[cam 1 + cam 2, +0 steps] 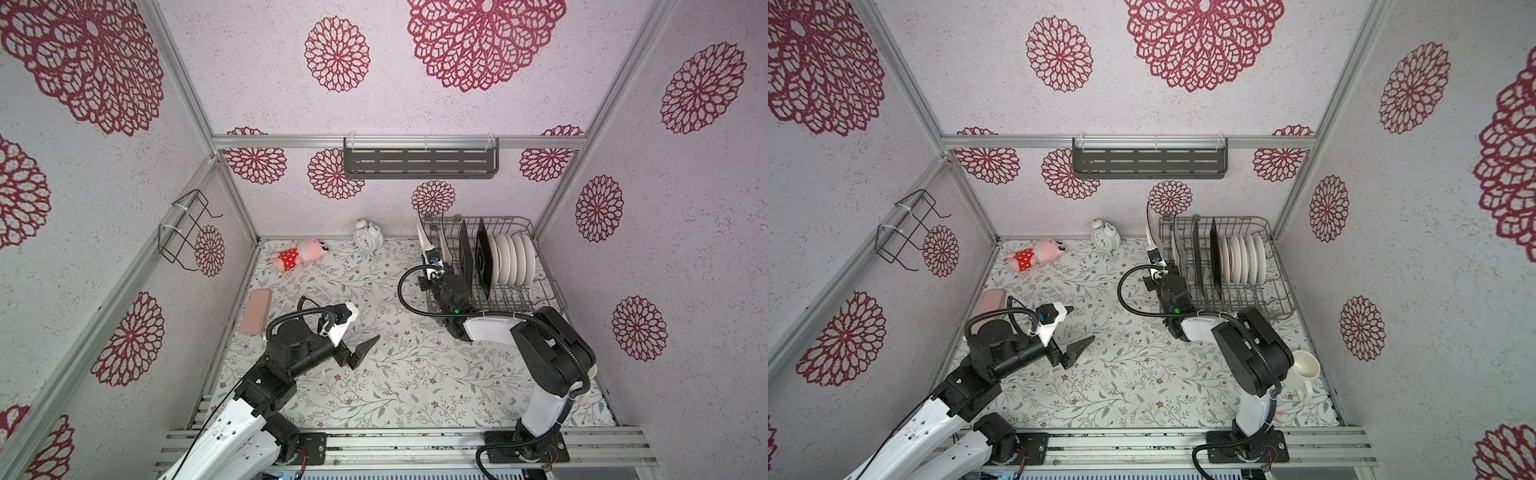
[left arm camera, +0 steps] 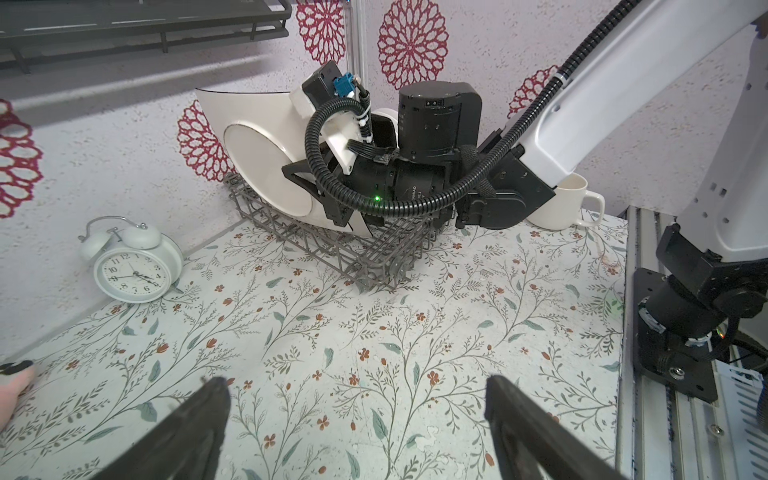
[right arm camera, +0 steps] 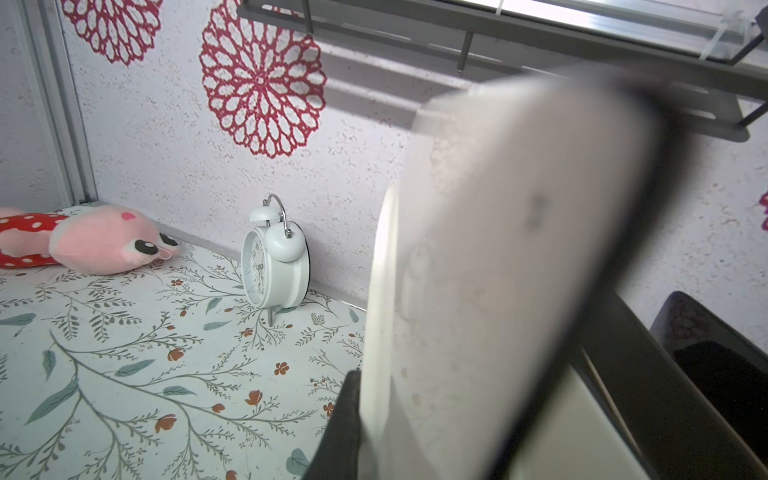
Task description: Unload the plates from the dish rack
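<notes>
I am counting two square white black-edged plates (image 1: 422, 237), two square black-backed plates (image 1: 482, 254), about five round white plates (image 1: 513, 257), one grey wire dish rack (image 1: 521, 293), one white alarm clock (image 1: 368, 237), one pink plush toy (image 1: 297, 254), one cream mug (image 1: 1304, 370).

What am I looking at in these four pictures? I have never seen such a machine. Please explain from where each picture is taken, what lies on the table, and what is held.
The machine is two robot arms, each ending in a two-finger gripper. Two pictures come from two cameras high above. The two others come from small cameras on the arms' wrists. On the flower-patterned table are a grey wire dish rack, a white alarm clock, a pink plush toy, a flat pink case and a cream mug. In the rack stand square black-backed plates and round white plates. The right gripper is shut on a square white black-edged plate at the rack's end nearest the clock. The left gripper is open and empty, above the table.
</notes>
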You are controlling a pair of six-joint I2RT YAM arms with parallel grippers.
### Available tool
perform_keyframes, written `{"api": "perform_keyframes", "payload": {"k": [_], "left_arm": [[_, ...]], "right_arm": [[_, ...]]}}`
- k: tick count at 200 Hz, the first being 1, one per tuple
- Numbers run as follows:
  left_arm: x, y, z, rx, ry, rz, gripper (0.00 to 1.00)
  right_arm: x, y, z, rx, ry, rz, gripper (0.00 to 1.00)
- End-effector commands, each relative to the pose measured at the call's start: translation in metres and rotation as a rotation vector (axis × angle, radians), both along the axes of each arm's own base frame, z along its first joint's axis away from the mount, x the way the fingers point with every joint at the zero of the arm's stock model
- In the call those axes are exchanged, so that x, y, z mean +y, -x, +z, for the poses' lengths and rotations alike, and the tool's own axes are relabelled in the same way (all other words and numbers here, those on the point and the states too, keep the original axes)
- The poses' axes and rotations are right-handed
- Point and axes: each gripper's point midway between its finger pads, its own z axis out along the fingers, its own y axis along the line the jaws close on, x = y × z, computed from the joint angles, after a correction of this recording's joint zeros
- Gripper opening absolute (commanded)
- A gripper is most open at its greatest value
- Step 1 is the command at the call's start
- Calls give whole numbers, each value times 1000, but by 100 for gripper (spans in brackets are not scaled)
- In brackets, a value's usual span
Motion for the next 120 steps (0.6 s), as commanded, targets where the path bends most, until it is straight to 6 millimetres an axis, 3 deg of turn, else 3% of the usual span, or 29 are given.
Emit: {"api": "perform_keyframes", "payload": {"k": [1, 55, 86, 120], "left_arm": [[4, -1, 12, -49, 9, 26, 97], [44, 2, 66, -141, 85, 214, 97], [63, 7, 81, -143, 66, 285, 97], [69, 1, 96, -103, 73, 318, 97]], "right_arm": [[3, 38, 128, -304, -158, 80, 0], [40, 73, 142, -355, 34, 181, 0], [59, 87, 148, -395, 156, 184, 0], [100, 117, 142, -459, 369, 202, 0]]}}
